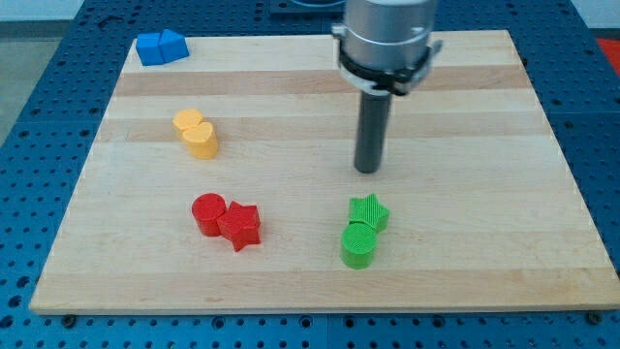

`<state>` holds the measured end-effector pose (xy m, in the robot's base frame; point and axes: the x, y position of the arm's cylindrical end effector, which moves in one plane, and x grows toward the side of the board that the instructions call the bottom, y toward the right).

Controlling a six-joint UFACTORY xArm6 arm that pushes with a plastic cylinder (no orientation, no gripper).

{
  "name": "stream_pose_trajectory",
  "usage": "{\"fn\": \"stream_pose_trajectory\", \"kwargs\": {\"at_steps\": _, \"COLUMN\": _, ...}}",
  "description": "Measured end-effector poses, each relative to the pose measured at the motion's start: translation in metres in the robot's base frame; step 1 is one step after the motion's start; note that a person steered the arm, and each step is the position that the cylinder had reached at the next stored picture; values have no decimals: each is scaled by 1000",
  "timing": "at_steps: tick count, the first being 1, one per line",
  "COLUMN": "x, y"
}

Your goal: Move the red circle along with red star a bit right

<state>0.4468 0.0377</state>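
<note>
Tip (pixel 367 170) up-right of red circle (pixel 207 213) & red star (pixel 239 227) (touching).

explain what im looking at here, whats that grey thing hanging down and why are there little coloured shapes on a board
The grey cylinder is the end of a robot arm. It has no pincer; it ends in a straight dark rod, and my tip slides along the wooden board to push blocks, so nothing is held. There is one camera view, looking down at the board at a slant.

On the board sit four pairs of small blocks: two blue blocks at the view's top left, two yellow blocks below them, a red circle touching a red star at lower left, and a green star with a green circle at lower middle. My tip stands apart from all of them, just above the green star.
</note>
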Motion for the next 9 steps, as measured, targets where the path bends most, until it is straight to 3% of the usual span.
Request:
{"fn": "stream_pose_trajectory", "kwargs": {"at_steps": 1, "x": 1, "y": -61}}
{"fn": "stream_pose_trajectory", "kwargs": {"at_steps": 5, "x": 81, "y": -267}}
{"fn": "stream_pose_trajectory", "kwargs": {"at_steps": 7, "x": 100, "y": -237}}
{"fn": "stream_pose_trajectory", "kwargs": {"at_steps": 9, "x": 74, "y": -198}}
